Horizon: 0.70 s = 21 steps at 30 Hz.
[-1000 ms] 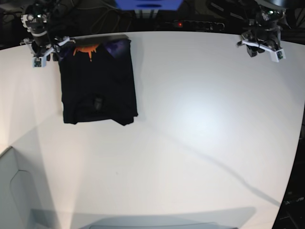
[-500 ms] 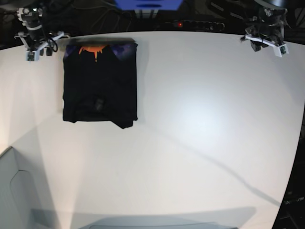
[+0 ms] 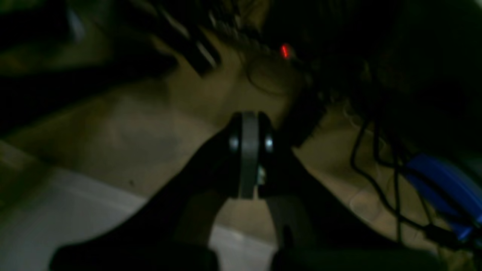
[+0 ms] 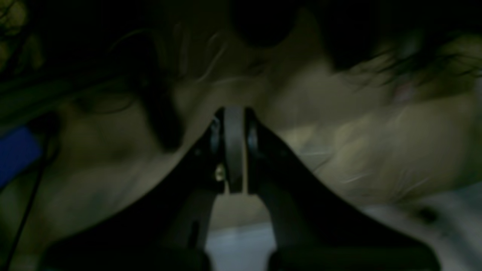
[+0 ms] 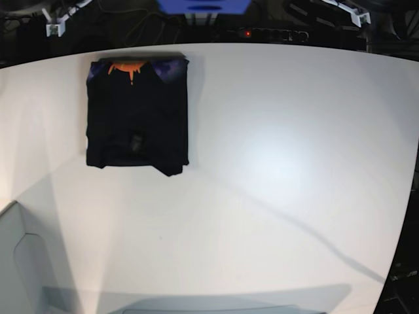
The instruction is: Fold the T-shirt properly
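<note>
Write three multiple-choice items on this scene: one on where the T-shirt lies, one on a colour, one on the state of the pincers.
1. Where does the T-shirt lie on the table in the base view?
A. far left part
B. centre
C. near right corner

2. What colours show in the print along the T-shirt's far edge?
A. green and white
B. orange and purple
C. red and yellow

3. How do the left pincer and right pincer stand?
A. both open
B. both shut on the T-shirt
C. both shut, holding nothing

Answers:
1 A, the folded black cloth sits near the table's far left edge.
2 B, an orange shape and purple patches peek out at the far edge.
3 C, each wrist view shows the jaws pressed together with no cloth between, away from the T-shirt.
</note>
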Motion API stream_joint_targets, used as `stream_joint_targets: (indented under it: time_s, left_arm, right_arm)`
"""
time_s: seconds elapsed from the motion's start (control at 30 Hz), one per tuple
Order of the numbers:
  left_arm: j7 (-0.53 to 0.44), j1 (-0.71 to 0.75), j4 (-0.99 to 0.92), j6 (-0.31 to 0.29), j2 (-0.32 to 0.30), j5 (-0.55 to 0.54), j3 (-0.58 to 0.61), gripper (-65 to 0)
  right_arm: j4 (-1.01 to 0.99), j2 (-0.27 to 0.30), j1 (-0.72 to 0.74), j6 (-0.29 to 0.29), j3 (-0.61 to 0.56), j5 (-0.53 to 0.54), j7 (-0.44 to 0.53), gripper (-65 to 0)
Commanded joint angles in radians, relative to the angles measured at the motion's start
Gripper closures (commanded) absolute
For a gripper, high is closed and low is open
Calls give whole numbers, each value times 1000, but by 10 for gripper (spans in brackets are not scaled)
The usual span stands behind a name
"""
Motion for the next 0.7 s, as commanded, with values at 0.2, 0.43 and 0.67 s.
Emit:
stream_joint_targets:
  time_s: [0.2, 0.43, 0.67]
  left_arm:
    - [-107, -270, -507, 3, -17, 0, 155, 0]
    - [-572, -601, -1222, 8, -27, 151, 420, 0]
    - [-773, -784, -1578, 11, 26, 152, 512, 0]
  right_arm:
    - [-566, 121, 132, 6, -163, -50, 232, 0]
    - [-1004, 194, 259, -43, -422, -72, 640, 0]
    - [-1423, 227, 443, -545, -750, -72, 950, 0]
